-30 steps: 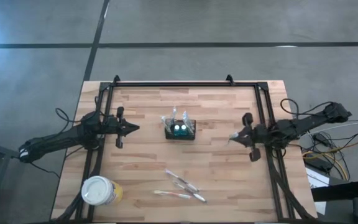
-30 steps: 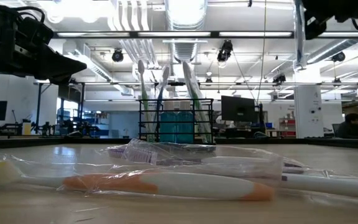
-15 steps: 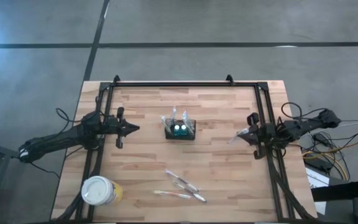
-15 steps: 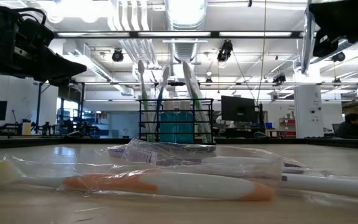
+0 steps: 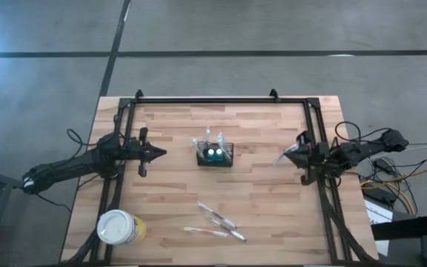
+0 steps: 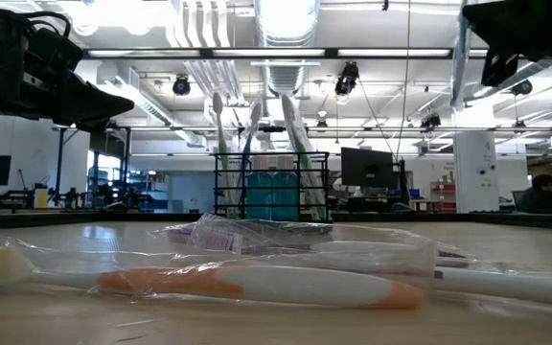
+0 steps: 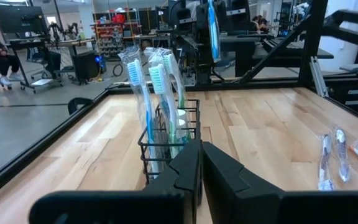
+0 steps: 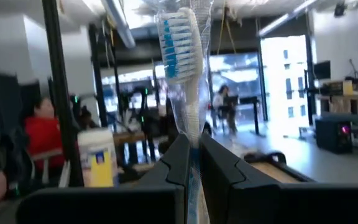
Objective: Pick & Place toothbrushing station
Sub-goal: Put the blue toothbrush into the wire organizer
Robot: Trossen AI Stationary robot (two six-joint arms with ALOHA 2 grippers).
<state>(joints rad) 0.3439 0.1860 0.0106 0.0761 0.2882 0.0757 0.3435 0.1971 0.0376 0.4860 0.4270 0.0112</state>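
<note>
The toothbrushing station [image 5: 214,154], a small black wire-mesh caddy with wrapped toothbrushes standing in it, rests on its base at the table's middle; it also shows in the low view [image 6: 274,187] and the left wrist view [image 7: 166,146]. My left gripper [image 5: 161,153] is shut and holds nothing, pointing level at the station from its left. My right gripper [image 5: 296,154] hovers near the table's right rail, shut on a wrapped blue-bristled toothbrush [image 8: 180,43]. My right gripper pinches the wrapped toothbrush's handle [image 8: 192,127] between its two fingers. The fingers point toward the table's left, slanting a little upward. The brush sticks out past the fingertips, bristle head up and away [image 5: 280,158], clear of the table.
Several wrapped toothbrushes [image 5: 217,221] lie loose on the wood near the front edge, close to the low camera [image 6: 257,283]. A yellow cup with a white lid [image 5: 117,227] stands at the front left. A black rail frame [image 5: 213,100] runs along the table's sides.
My right gripper has drawn back toward the table's right edge, tipping its fingers upward, still shut on the toothbrush. The station has stayed where it was.
</note>
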